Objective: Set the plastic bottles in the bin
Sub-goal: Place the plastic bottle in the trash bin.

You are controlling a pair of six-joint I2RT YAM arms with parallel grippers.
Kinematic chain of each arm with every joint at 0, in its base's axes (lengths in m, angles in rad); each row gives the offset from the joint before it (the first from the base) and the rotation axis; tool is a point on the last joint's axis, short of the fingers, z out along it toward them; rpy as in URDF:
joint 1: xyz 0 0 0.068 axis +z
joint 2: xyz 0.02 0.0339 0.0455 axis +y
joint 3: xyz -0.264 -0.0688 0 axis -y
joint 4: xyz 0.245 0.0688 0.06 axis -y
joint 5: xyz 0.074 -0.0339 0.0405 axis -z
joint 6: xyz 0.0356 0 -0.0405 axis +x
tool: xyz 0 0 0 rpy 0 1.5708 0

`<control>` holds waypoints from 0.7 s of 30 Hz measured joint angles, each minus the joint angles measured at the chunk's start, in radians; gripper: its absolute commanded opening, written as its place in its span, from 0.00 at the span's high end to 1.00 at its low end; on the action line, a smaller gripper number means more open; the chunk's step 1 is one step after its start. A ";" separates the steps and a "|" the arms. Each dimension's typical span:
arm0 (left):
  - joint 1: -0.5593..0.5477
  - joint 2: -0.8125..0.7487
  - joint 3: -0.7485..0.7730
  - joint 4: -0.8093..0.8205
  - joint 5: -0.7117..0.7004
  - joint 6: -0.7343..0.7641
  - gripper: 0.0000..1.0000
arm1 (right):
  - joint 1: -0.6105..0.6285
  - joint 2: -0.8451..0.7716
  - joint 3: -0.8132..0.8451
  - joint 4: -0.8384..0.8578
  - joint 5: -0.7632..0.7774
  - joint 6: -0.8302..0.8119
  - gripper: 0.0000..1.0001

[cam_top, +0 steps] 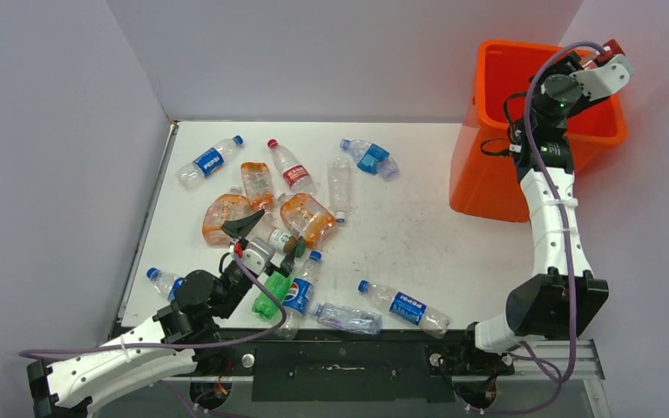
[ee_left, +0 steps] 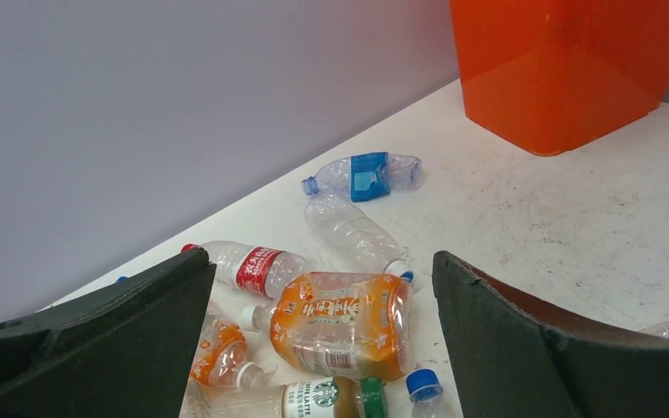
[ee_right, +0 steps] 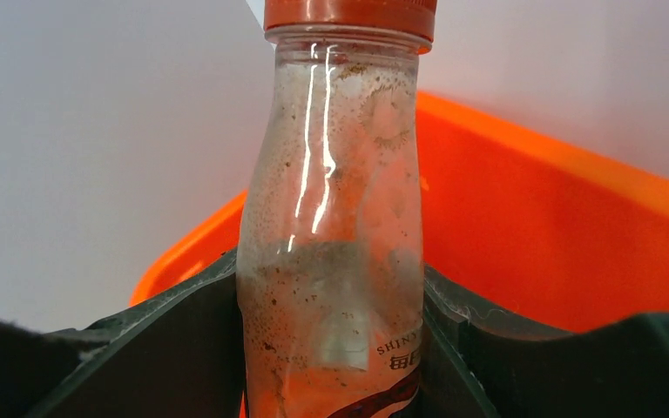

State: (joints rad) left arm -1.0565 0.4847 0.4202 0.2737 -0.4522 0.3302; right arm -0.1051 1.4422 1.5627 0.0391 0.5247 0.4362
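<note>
The right tool (cam_top: 608,54) is clamped on a clear, red-capped bottle (ee_right: 331,218). The bin (cam_top: 496,178) lies just below and beyond this tool. The left tool (cam_top: 266,242) hangs with jaws wide apart and empty above the other bottles (cam_top: 309,218) scattered on the tabletop (cam_top: 418,226). An orange-tinted one (ee_left: 340,324) lies just ahead between its jaws.

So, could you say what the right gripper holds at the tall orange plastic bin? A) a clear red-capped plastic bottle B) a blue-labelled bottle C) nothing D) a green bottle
A: the right gripper grips a clear red-capped plastic bottle above the tall orange plastic bin.
</note>
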 measured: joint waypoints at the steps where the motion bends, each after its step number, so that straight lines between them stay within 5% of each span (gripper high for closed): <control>1: 0.000 -0.001 -0.001 0.003 0.002 0.006 0.04 | -0.001 0.028 0.010 -0.005 0.000 0.003 0.43; 9: 0.000 -0.005 -0.006 0.010 0.031 0.037 0.04 | -0.012 0.101 0.014 -0.045 0.002 0.026 0.00; 16: 0.000 -0.005 -0.006 0.012 0.038 0.050 0.04 | 0.025 0.101 0.074 -0.055 0.009 0.038 0.10; 21: 0.000 -0.004 -0.016 0.019 0.037 0.063 0.04 | 0.225 0.089 0.190 -0.021 0.019 -0.013 0.10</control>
State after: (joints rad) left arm -1.0569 0.4805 0.4038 0.2924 -0.4152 0.3935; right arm 0.1204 1.5311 1.7531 0.0177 0.5438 0.4232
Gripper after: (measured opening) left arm 0.960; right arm 0.898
